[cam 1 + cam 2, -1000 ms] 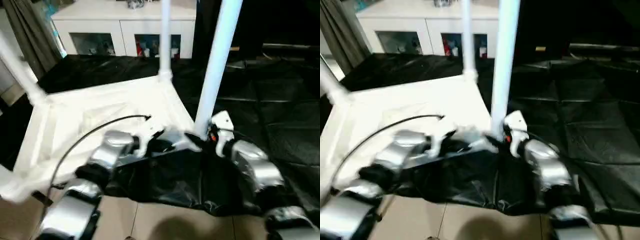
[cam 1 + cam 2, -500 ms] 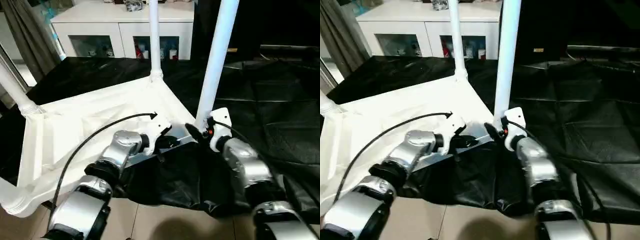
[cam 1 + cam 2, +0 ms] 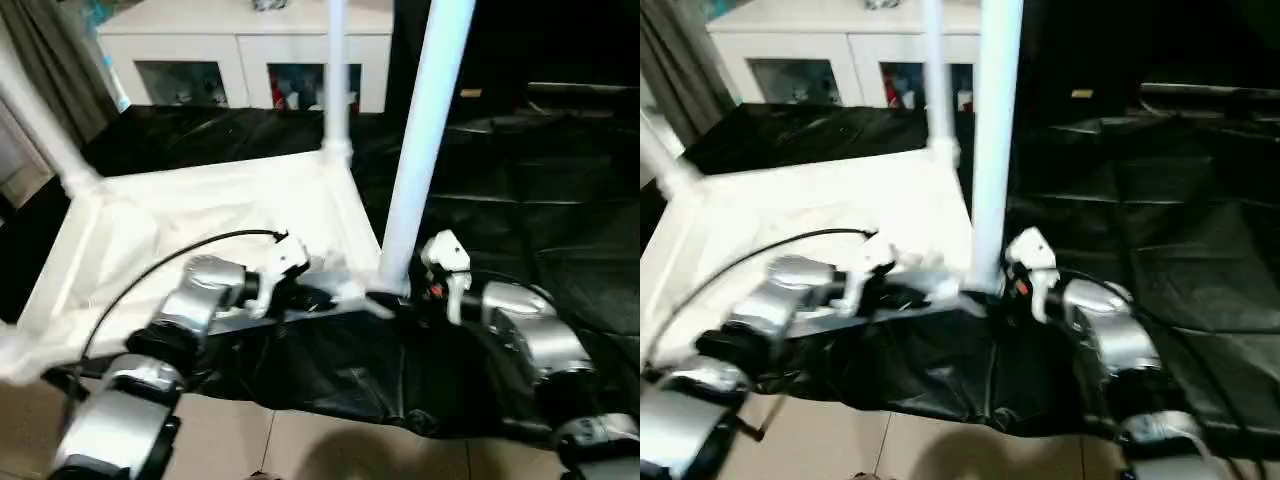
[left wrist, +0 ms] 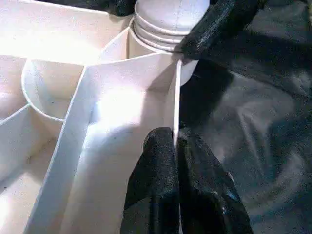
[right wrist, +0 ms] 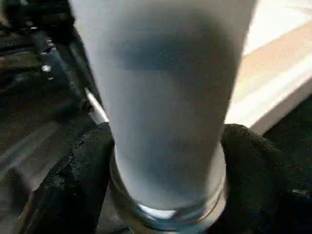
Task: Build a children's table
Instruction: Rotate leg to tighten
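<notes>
home room, glass-door cabinet (image 3: 245, 70), curtain (image 3: 60, 60)

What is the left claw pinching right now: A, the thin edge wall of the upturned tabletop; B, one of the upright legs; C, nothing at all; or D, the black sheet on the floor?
A: in the left wrist view the left claw is closed on the thin edge wall of the tabletop, just beside the corner socket holding the near leg.

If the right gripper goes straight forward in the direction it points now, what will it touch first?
Most likely the white leg, near its base: it already stands between the right gripper's fingers, straight ahead. Whether the fingers touch it already is unclear.
</notes>
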Robot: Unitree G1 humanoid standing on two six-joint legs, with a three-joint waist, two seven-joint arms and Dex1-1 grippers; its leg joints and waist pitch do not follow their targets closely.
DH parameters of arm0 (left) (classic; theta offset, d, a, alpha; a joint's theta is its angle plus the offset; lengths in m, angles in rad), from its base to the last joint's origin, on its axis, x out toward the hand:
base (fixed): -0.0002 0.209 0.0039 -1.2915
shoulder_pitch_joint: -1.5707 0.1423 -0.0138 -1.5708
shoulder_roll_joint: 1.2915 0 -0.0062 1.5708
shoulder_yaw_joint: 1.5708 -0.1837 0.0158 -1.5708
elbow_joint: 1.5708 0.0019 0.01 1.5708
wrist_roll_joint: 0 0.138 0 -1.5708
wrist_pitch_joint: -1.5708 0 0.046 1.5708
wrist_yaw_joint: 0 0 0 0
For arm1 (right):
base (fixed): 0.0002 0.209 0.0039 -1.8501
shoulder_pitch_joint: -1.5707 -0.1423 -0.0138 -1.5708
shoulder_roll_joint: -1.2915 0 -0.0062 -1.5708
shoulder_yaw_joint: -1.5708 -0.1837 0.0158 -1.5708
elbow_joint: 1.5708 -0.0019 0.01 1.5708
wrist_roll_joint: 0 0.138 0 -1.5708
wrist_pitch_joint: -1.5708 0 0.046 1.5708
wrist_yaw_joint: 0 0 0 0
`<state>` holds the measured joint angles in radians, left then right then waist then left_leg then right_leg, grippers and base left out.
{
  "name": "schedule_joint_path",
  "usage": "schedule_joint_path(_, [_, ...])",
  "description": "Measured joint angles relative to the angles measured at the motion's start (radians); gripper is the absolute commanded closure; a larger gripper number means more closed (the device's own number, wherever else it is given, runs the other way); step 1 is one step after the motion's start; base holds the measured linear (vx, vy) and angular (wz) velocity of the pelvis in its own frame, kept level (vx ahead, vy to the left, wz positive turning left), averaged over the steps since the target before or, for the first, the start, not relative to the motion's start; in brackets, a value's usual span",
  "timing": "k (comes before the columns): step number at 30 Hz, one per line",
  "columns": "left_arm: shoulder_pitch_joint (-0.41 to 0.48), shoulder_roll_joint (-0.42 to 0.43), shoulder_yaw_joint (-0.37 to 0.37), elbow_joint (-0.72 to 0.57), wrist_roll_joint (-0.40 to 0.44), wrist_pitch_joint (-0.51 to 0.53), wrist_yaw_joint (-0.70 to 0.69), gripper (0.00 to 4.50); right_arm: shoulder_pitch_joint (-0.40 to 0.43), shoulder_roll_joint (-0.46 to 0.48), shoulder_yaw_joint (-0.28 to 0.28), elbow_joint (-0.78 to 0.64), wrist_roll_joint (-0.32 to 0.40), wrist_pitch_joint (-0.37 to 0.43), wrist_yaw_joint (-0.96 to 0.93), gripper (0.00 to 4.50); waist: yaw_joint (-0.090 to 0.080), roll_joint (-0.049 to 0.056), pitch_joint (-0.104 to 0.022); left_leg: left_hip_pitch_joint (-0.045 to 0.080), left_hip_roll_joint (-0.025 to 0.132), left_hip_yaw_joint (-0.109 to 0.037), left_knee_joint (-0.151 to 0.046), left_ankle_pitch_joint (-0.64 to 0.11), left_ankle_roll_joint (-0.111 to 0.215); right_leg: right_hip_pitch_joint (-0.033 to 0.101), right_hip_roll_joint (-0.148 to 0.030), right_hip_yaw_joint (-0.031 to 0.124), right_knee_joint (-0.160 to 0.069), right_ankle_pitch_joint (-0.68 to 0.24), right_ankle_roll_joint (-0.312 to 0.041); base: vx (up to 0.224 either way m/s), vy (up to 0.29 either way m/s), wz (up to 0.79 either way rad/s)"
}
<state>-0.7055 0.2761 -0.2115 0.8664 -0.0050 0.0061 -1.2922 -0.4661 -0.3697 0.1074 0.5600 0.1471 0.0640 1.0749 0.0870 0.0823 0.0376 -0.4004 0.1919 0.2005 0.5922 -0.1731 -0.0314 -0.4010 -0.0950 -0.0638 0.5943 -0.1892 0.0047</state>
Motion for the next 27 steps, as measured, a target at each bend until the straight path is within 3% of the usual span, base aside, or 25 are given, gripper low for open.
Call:
schedule_joint_path(11, [0.012,-0.012,-0.001,-0.023,0.001,0.016,0.010,4.50,0.027,0.015,-0.005,-0.040,0.015,0.037,-0.005,1.74,0.003,-0.001,0.001,-0.001,0.000,0.000,0.002,0.000,0.000,-0.001,0.000,0.000,0.002,0.000,0.000,0.000,0.000,0.00])
schedule_joint_path(13, [0.009,-0.024,0.001,-0.017,0.001,0.015,0.057,4.50,0.027,0.035,-0.022,-0.035,0.007,0.042,-0.063,1.76,0.002,-0.002,0.000,0.000,0.000,0.000,0.003,0.000,0.000,-0.001,0.000,0.000,0.004,0.000,0.000,0.000,0.000,0.00])
schedule_joint_path(16, [-0.028,-0.079,0.021,0.049,0.030,0.005,0.226,4.50,-0.024,0.120,-0.061,0.051,-0.039,0.034,-0.310,1.77,-0.009,-0.004,-0.001,0.004,0.000,0.000,0.004,-0.003,-0.005,0.001,0.000,0.001,0.006,0.003,-0.004,0.000,0.000,0.00])
schedule_joint_path(21, [-0.048,-0.148,0.034,0.098,0.048,0.010,0.393,4.50,-0.062,0.212,-0.095,0.125,-0.071,0.030,-0.580,1.78,-0.023,-0.004,0.000,0.018,-0.001,-0.001,-0.002,-0.003,-0.006,0.013,-0.001,0.001,0.002,-0.001,0.003,0.000,0.000,0.00])
schedule_joint_path(26, [-0.052,-0.188,0.039,0.104,0.062,0.018,0.472,4.50,-0.085,0.257,-0.121,0.176,-0.083,-0.014,-0.697,1.78,-0.028,0.000,-0.002,0.019,-0.004,-0.001,-0.004,-0.003,-0.006,0.015,-0.001,0.002,-0.002,-0.001,0.003,0.000,0.000,0.00])
schedule_joint_path(27, [-0.052,-0.188,0.040,0.106,0.062,0.017,0.472,4.50,-0.086,0.260,-0.126,0.179,-0.083,-0.017,-0.697,1.22,-0.028,0.000,-0.002,0.019,-0.004,-0.001,-0.004,-0.003,-0.006,0.016,-0.001,0.002,-0.002,-0.001,0.003,0.000,0.000,0.00])
